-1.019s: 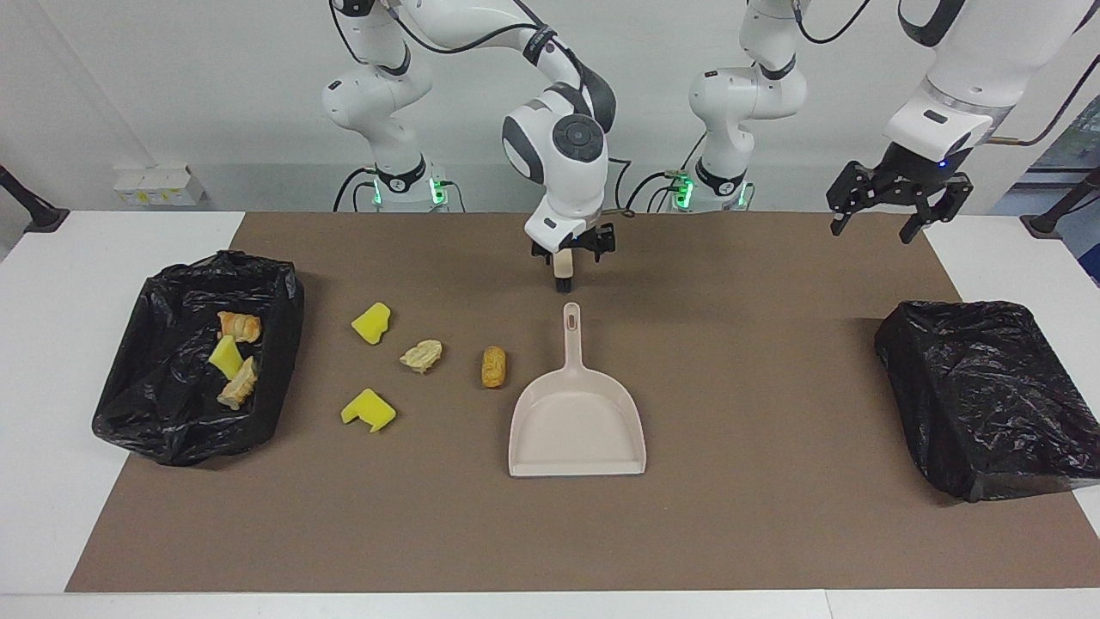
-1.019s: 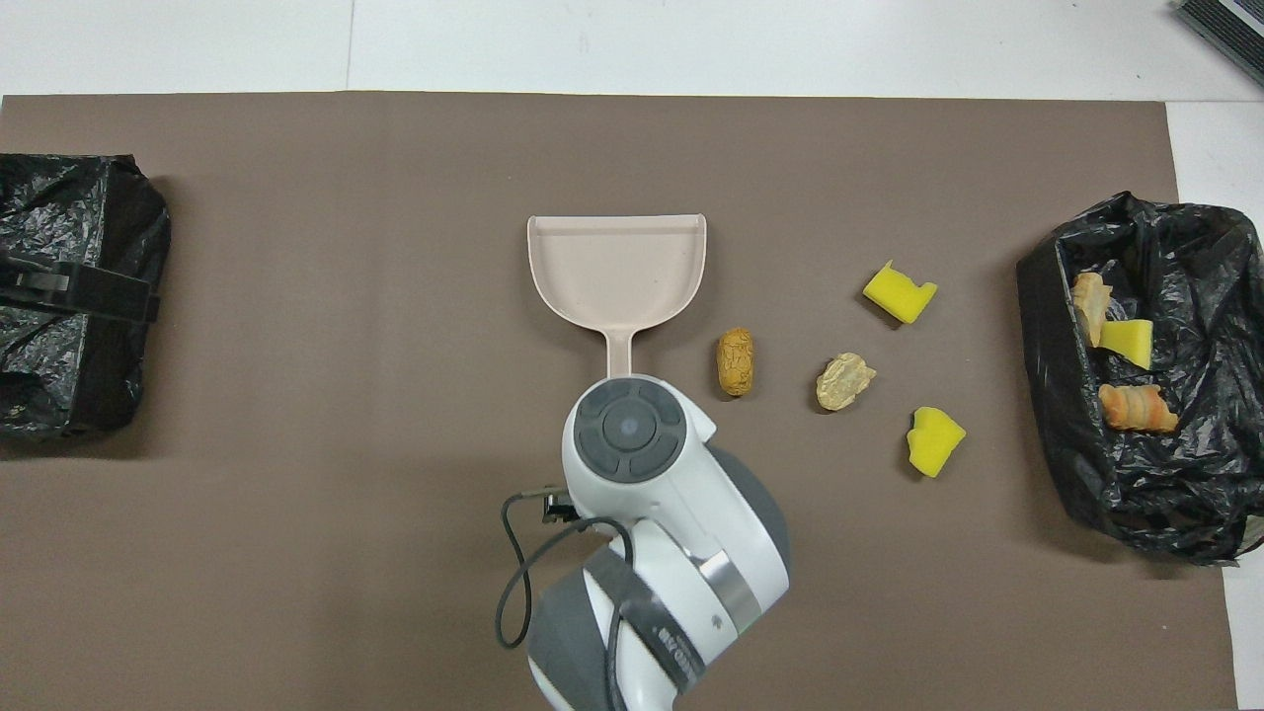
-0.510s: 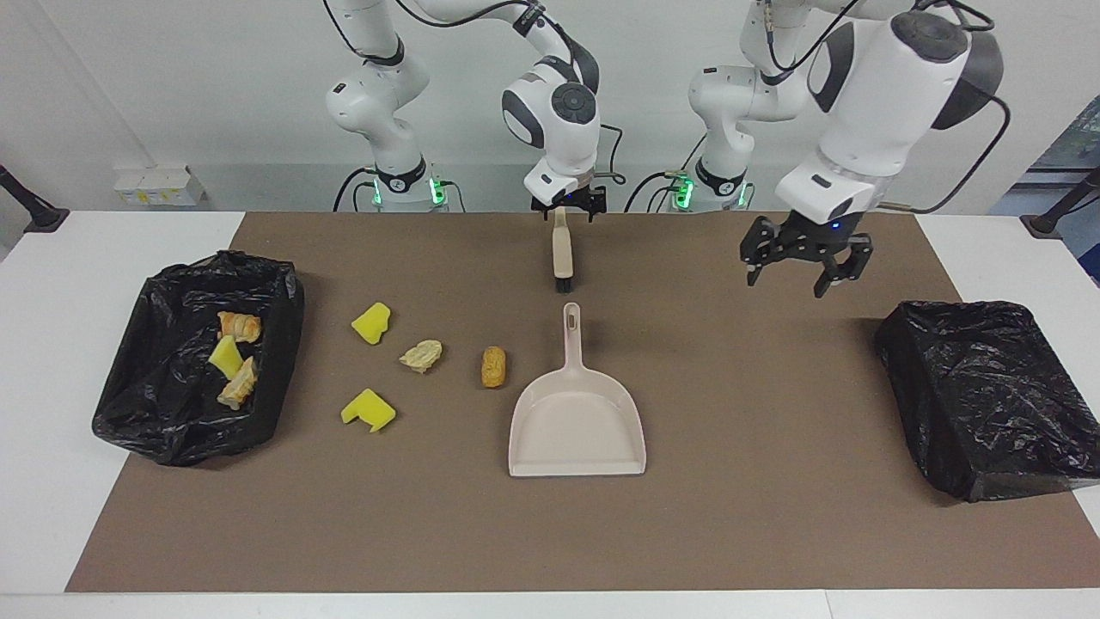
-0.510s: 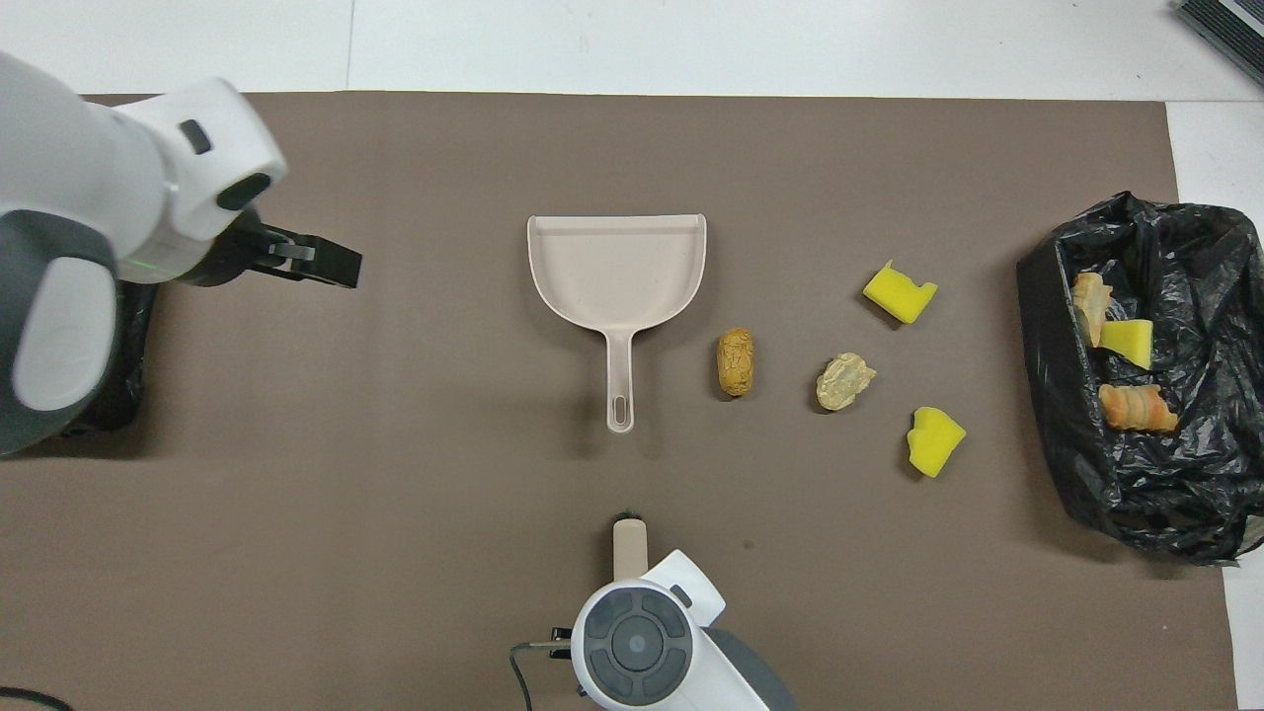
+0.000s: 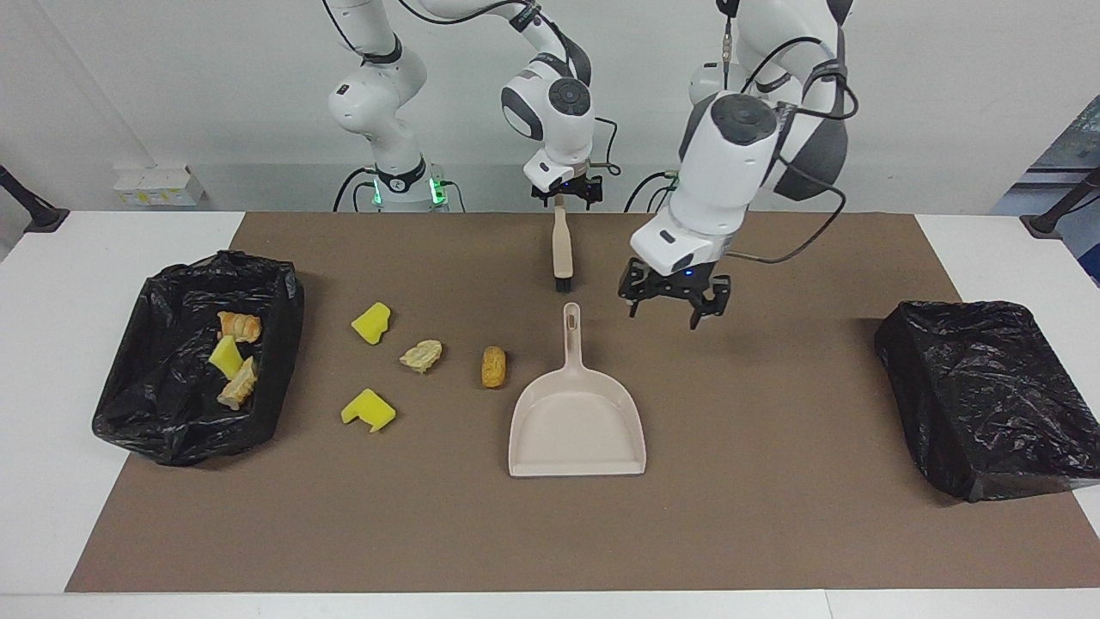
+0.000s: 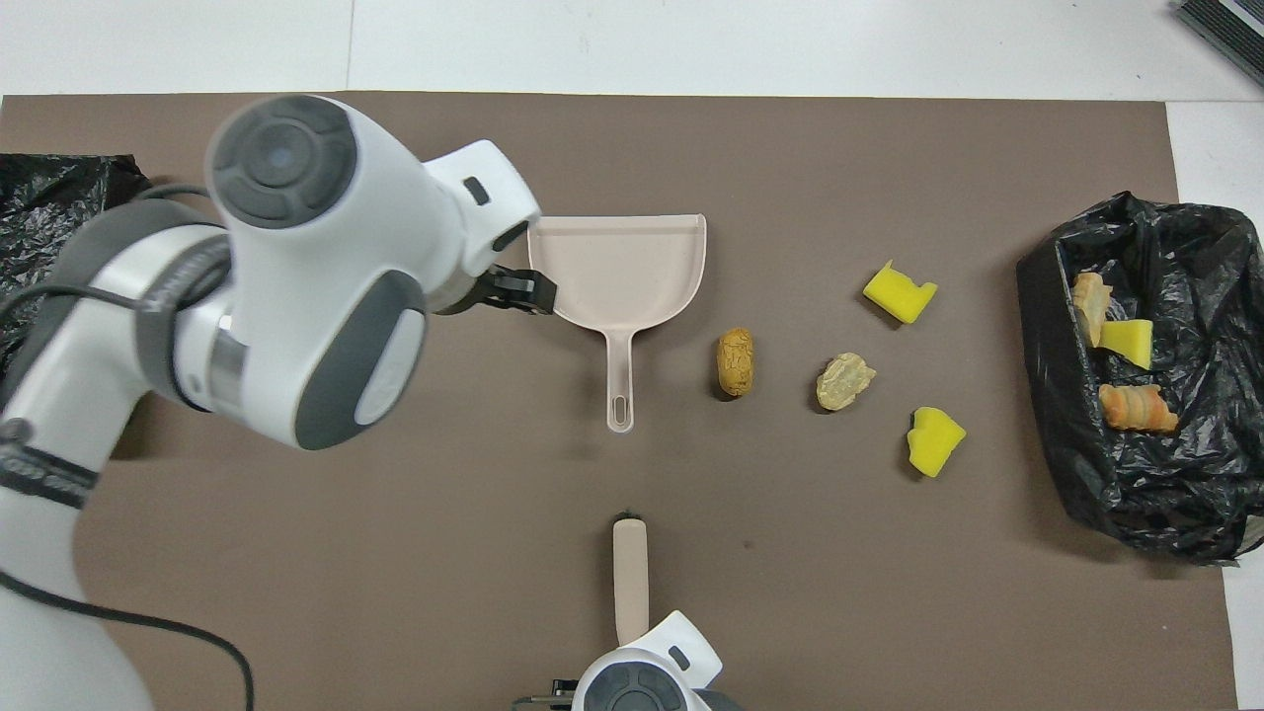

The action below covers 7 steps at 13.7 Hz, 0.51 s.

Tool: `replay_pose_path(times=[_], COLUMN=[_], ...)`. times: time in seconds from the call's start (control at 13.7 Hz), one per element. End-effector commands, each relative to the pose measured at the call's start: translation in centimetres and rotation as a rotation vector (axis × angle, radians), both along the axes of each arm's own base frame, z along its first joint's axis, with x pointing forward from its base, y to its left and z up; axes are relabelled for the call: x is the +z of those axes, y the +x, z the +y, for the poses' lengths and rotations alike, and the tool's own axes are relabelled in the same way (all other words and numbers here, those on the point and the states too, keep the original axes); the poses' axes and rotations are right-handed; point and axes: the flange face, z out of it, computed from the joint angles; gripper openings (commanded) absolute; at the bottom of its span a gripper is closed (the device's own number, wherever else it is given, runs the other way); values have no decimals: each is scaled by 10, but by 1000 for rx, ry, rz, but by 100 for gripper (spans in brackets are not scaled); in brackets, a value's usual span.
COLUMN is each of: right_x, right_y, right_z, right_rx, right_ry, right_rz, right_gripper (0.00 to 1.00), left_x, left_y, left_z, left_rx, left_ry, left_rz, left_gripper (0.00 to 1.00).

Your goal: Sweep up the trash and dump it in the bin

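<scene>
Hand (image 5: 675,307), the left, hangs spread wide, holding nothing.

A pale beige dustpan (image 5: 577,411) lies just beside the black left gripper (image 5: 675,303), on a plain brown mat (image 5: 773,516). Bright yellow sponge chunks (image 5: 370,323) and tan bread pieces (image 5: 421,355) lie toward the glossy black bin (image 5: 163,404).

The dustpan (image 5: 577,421) is lying mid-mat (image 5: 773,516) on the worktop (image 5: 51,516), its handle pointing toward the robots. Four trash scraps (image 5: 493,366) are lying between it and the bin (image 5: 137,404) at the right arm's end, which is holding three more. A second bin (image 5: 988,395) is sitting at the left arm's end.
</scene>
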Motion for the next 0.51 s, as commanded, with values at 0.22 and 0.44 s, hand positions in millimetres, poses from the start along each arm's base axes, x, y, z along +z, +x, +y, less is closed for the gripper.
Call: replay_pose_path(times=[0.22,0.44], right_x=[1,2], right_y=[-4,-6], right_z=[-11,-10], right_rx=[-216,-188], right_ry=[-18,-10], right_rz=[46,44], right_gripper=[100,100], left_x=[-79,-124], left_y=[-29,-38], left_z=[-59,-69], left_rx=[91,86], left_ry=[-10,-17], left_rz=[21,15], left_gripper=[100,100])
